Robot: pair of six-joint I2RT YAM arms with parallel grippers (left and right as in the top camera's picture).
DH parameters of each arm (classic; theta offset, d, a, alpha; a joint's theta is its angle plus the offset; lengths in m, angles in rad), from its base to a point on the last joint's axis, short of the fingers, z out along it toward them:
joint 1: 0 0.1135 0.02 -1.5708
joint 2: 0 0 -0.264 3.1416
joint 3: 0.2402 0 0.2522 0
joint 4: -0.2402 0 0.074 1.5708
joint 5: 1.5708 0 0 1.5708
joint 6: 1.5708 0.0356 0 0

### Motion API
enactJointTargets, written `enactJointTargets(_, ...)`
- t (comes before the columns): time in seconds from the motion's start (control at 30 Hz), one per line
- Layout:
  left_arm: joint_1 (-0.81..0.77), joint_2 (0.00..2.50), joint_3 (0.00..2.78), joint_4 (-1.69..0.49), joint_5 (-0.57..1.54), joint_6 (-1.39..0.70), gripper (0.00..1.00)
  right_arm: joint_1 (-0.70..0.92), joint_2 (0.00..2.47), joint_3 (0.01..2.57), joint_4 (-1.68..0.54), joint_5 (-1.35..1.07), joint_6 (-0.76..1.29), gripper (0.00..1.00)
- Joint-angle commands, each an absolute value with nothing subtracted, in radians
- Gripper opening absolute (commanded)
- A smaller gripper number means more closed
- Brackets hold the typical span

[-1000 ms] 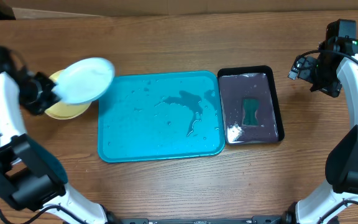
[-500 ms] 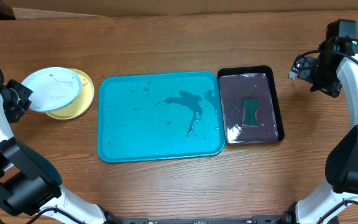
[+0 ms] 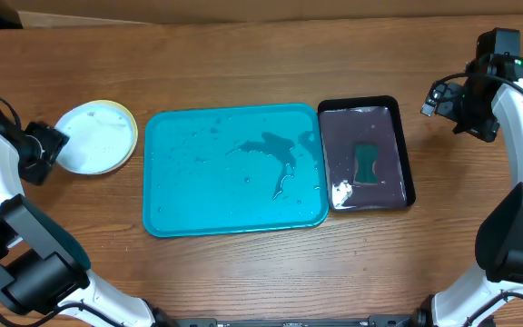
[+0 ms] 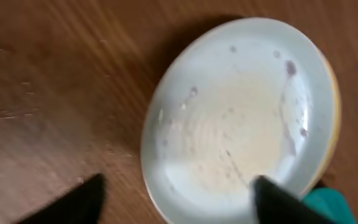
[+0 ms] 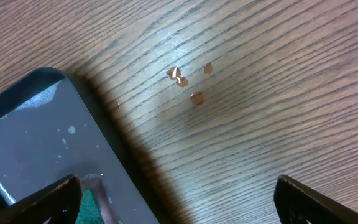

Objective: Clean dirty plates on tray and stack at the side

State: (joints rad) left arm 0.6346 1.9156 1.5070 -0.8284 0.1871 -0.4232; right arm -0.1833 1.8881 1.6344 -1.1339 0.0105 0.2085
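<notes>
Looks nearly done — tray (image 3: 198, 195) has no plates on it, only water. The white plate (image 3: 93, 138) sits on the yellow-green plate (image 3: 134, 134) on the counter (image 3: 243, 54) just left of the tray; blue one not visible, could be underneath, can't tell. Plates are round so no long axis – lying flat, face up, white one w/ faint specks on it; tray's long axis runs L-R. L jaws open at the stack's left edge, R jaws open over bare counter by the black tray (image 3: 360, 101), neither gripping anything.

Green sponge (image 3: 366, 163) in seemingly wet black tray (image 3: 410, 168).
</notes>
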Motion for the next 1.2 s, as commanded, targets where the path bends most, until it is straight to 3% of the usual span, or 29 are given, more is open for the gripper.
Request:
enactJointTargets(0.0, 0.623, 1.909, 1.500, -0.827, 0.378, -0.337, 0.92, -0.186, 1.881, 1.648, -1.128, 0.014, 0.208, 1.00)
enactJointTargets(0.1, 0.611, 1.909, 1.500, -0.849, 0.471, -0.286, 0.85, -0.186, 1.881, 1.648, -1.127, 0.014, 0.208, 1.00)
enactJointTargets(0.17, 0.595, 1.909, 1.500, -0.879, 0.505, -0.271, 0.73, -0.186, 1.881, 1.648, -1.128, 0.014, 0.208, 1.00)
enactJointTargets(0.23, 0.578, 1.909, 1.500, -0.909, 0.519, -0.253, 0.46, -0.186, 1.881, 1.648, -1.128, 0.014, 0.208, 1.00)
enactJointTargets(0.3, 0.550, 1.909, 1.500, -0.953, 0.517, -0.235, 0.04, -0.186, 1.881, 1.648, -1.128, 0.014, 0.208, 1.00)
enactJointTargets(0.6, 0.347, 1.909, 1.486, -1.196, 0.517, -0.028, 0.06, -0.186, 1.881, 1.648, -1.128, 0.014, 0.208, 1.00)
enactJointTargets(0.7, 0.270, 1.909, 1.455, -1.232, 0.514, 0.003, 0.20, -0.186, 1.881, 1.648, -1.128, 0.014, 0.208, 1.00)
enactJointTargets(0.8, 0.199, 1.909, 1.417, -1.253, 0.514, 0.005, 0.51, -0.186, 1.881, 1.648, -1.128, 0.014, 0.208, 1.00)
enactJointTargets(1.17, -0.049, 1.909, 1.330, -1.200, 0.495, -0.009, 0.51, -0.186, 1.881, 1.648, -1.128, 0.014, 0.208, 1.00)
